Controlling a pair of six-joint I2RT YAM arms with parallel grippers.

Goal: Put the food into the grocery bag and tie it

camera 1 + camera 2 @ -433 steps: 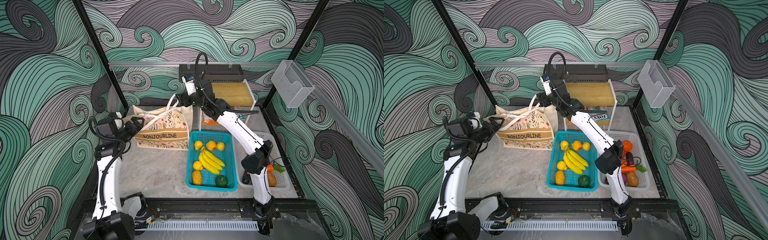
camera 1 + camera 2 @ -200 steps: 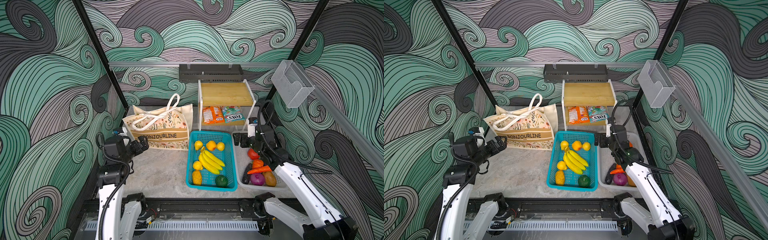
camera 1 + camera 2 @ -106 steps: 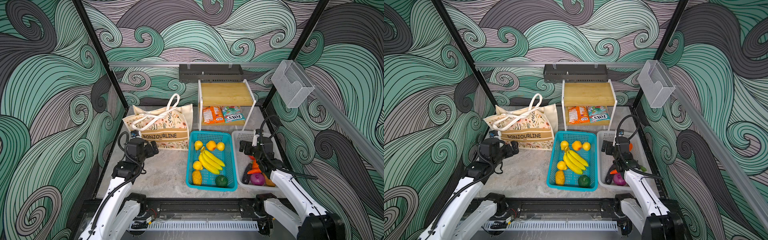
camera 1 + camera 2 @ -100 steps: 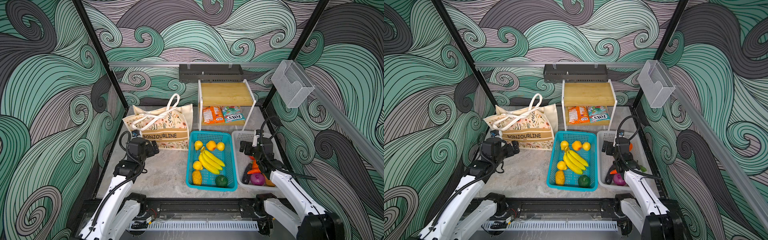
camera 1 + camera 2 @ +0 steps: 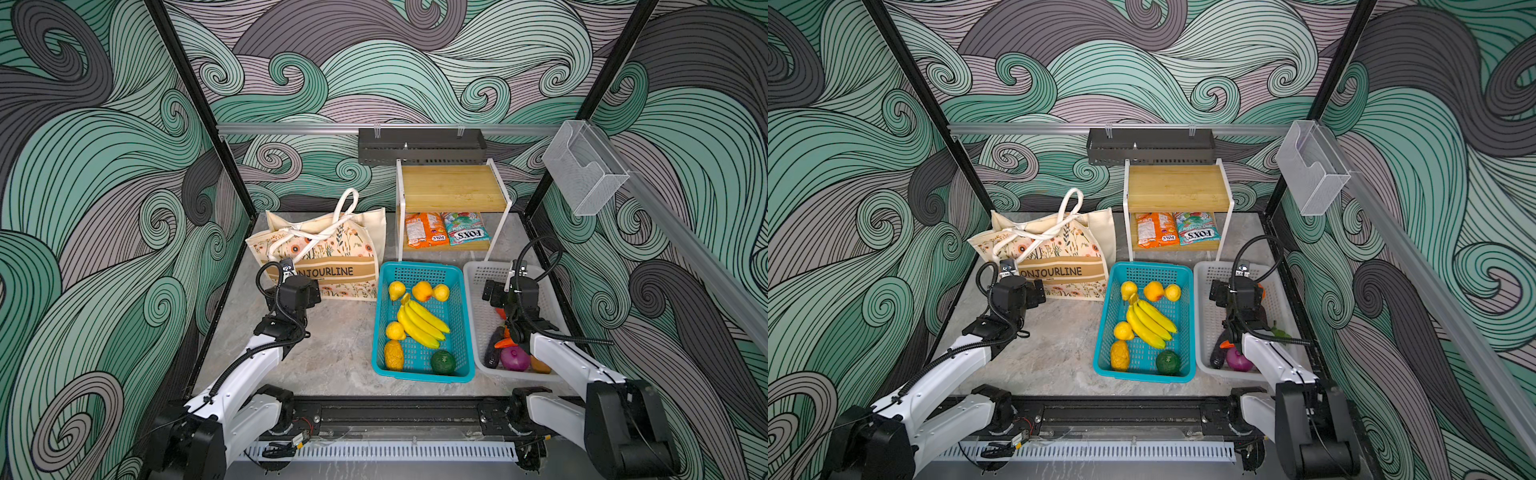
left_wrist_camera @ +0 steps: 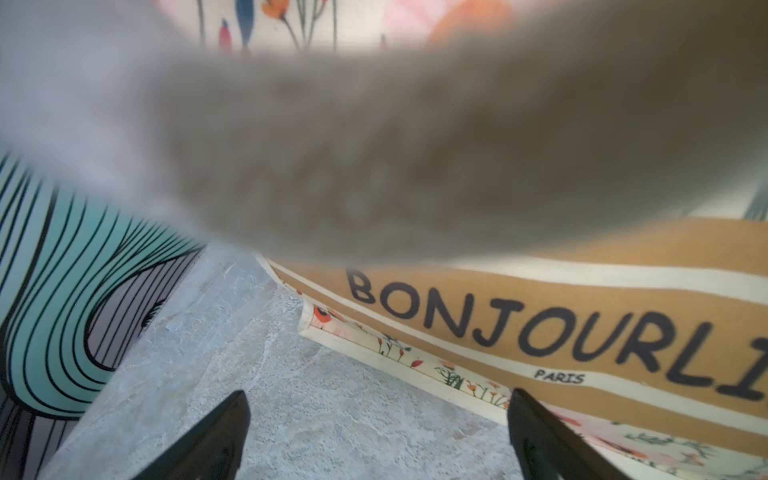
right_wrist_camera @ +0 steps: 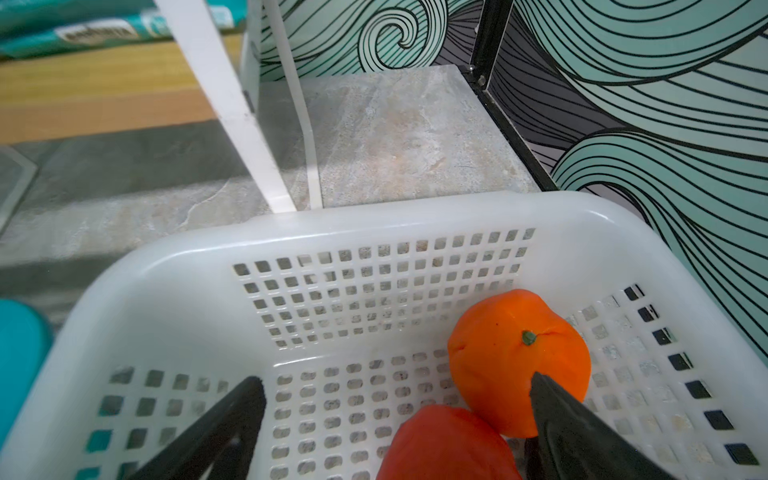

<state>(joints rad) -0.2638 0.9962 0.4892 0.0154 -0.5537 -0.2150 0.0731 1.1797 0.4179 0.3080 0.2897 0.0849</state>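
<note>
The grocery bag (image 5: 328,249) (image 5: 1059,253), a cream floral tote with a tan band, stands at the back left, its strap handles crossed over its mouth. Food lies elsewhere: bananas (image 5: 422,320) (image 5: 1150,320) and round fruit in the teal basket (image 5: 415,374), snack packets (image 5: 444,228) on the shelf, an orange (image 7: 519,357) and vegetables in the white basket (image 7: 374,232). My left gripper (image 5: 311,291) (image 6: 378,392) hovers open just before the bag's band (image 6: 582,332). Over the white basket's far end, my right gripper (image 5: 492,293) (image 7: 397,378) is open, the orange beside one finger.
A white-framed bamboo shelf (image 5: 453,187) stands behind the baskets, with a dark rack (image 5: 419,145) on the wall above it. A clear holder (image 5: 582,174) hangs on the right rail. In the left wrist view a blurred grey-cream shape (image 6: 374,145) close to the lens hides the upper part.
Both arms have drawn back from the bag's handles and dropped low. The left gripper sank to the bag's front; the right one settled over the white basket.
</note>
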